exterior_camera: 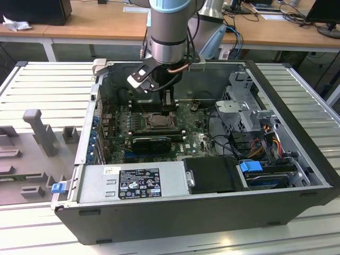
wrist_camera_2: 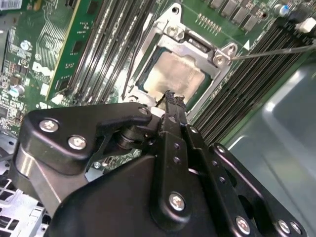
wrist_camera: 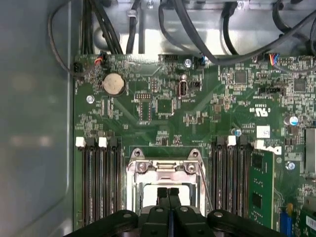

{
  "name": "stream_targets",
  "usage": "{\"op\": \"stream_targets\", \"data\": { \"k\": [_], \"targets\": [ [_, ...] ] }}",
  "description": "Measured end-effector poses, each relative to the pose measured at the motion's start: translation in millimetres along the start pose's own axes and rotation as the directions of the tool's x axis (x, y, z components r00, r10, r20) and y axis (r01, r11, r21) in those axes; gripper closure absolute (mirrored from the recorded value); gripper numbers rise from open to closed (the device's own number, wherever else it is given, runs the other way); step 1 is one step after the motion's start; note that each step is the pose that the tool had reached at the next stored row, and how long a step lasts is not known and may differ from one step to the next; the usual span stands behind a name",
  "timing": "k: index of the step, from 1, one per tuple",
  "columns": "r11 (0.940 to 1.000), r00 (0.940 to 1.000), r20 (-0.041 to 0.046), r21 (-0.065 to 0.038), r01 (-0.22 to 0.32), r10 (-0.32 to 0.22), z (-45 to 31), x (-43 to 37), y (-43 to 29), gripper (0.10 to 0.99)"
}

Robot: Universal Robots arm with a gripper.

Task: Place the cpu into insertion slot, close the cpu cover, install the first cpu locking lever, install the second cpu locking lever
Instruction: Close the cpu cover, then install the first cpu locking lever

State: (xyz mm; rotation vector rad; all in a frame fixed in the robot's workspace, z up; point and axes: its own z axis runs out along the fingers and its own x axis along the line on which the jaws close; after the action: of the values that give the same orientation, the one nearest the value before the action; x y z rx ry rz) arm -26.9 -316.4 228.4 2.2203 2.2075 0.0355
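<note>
The cpu [wrist_camera_2: 174, 74] lies in the insertion slot [wrist_camera_2: 148, 79], its pale silver face up. The silver cpu cover [wrist_camera_2: 193, 45] sits down around it as a frame. In both wrist views my gripper [wrist_camera_2: 171, 97] hangs just above one edge of the cpu, its two black fingers pressed together with nothing between them. A thin metal locking lever [wrist_camera_2: 269, 51] sticks out from a corner of the socket over the memory slots; it shows in the first wrist view as a thin rod [wrist_camera: 204, 181] beside the cover [wrist_camera: 166, 167]. In the exterior view the gripper [exterior_camera: 166, 101] is over the socket [exterior_camera: 158, 121].
Long black memory slots [wrist_camera: 98, 182] flank the socket on both sides. Black cables [wrist_camera: 187, 24] run along the case wall past the board's edge. In the exterior view, the drive cage [exterior_camera: 244, 106] and power supply [exterior_camera: 133, 183] fill the case's right and front.
</note>
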Motion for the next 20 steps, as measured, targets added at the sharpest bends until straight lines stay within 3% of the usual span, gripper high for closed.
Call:
{"op": "stream_targets", "data": {
  "k": [12, 20],
  "targets": [
    [1.0000, 1.0000, 0.0001, 0.000, 0.000, 0.000, -2.2, 0.0, -5.0, 0.980],
    [1.0000, 1.0000, 0.0007, 0.000, 0.000, 0.000, -15.0, 0.1, -4.7, 0.980]
  ]
}}
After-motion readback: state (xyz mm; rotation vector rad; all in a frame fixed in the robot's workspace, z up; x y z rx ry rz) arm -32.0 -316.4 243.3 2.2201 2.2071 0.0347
